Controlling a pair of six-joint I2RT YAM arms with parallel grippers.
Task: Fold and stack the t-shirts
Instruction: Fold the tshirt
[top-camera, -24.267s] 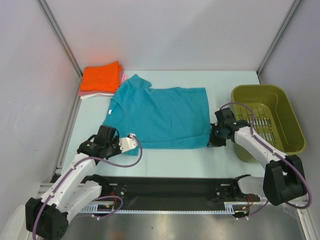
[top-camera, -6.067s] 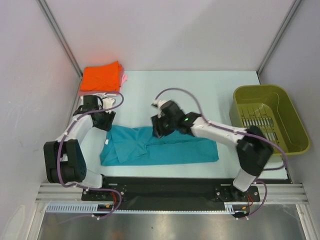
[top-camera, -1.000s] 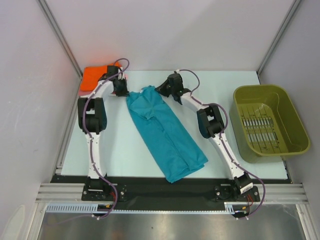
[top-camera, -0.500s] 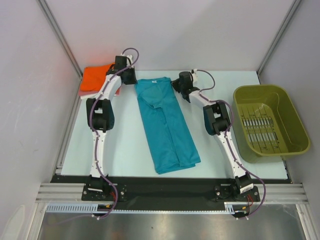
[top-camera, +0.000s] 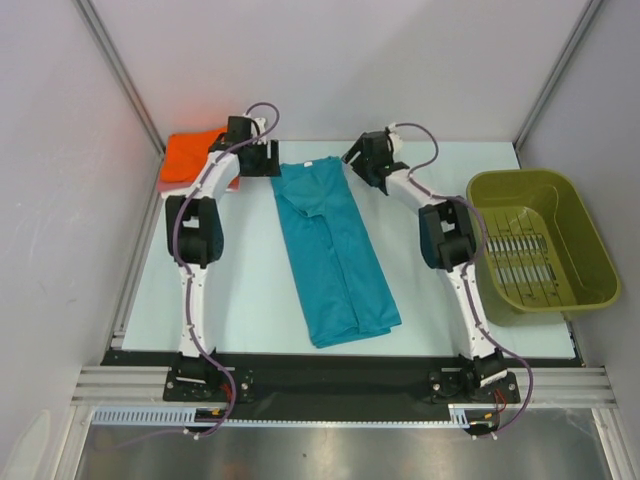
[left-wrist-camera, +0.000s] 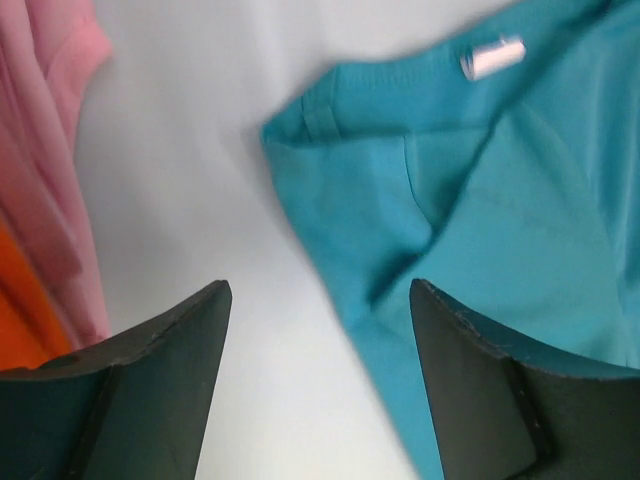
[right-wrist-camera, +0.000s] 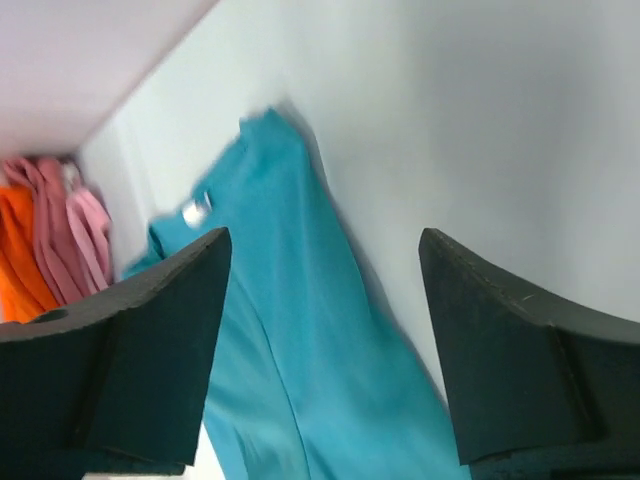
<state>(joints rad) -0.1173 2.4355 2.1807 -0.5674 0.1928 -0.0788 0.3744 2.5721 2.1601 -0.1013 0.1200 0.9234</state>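
Pale grey panels wall in a light blue-white table, and on it lies one teal t-shirt, folded lengthwise into a long narrow strip. The strip runs from the far middle of the table down toward the near edge, its collar end farthest from the arm bases and its hem end slanting a little to the right. A small white tag shows at the collar. In the far left corner sits one stack of folded shirts: an orange t-shirt on top and pink cloth under it, the stack partly hidden by the left arm in the overhead view. One olive-green basket stands at the right side of the table, well apart from the teal shirt, its slotted floor showing. Two arms reach to the far end of the table. The left gripper hangs just beside the collar's left corner with its fingers spread and nothing between them. The right gripper is likewise released, fingers wide apart over the collar's right corner, gripping nothing.
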